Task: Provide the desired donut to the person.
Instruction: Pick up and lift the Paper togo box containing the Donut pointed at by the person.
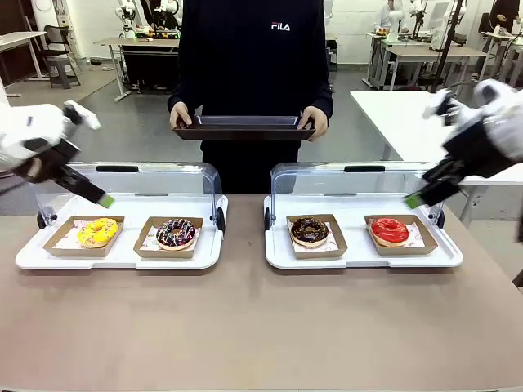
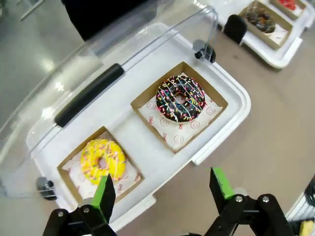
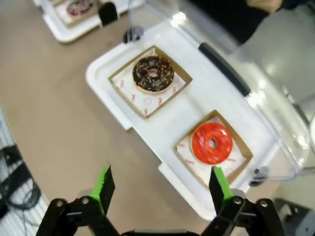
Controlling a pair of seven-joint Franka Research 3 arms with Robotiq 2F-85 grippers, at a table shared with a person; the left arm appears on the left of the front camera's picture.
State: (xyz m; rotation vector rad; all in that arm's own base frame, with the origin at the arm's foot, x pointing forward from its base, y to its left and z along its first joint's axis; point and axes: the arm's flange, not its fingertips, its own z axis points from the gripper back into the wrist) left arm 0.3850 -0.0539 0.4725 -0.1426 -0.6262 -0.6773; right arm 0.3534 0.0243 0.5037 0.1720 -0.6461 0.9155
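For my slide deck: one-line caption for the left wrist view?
Open left gripper above a white tray with a yellow donut and a chocolate sprinkled donut.

The front view faces 12 o'clock across the counter [image 1: 245, 327] to the person [image 1: 249, 65]. The wrist views look steeply down, close above the 9 o'clock left tray [image 2: 133, 132] and 3 o'clock right tray [image 3: 167, 123], both shared with the front view.

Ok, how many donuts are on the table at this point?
4. Yellow donut and sprinkled chocolate donut sit in the left tray; chocolate donut with small orange-yellow sprinkles and red donut in the right tray. None appear hidden.
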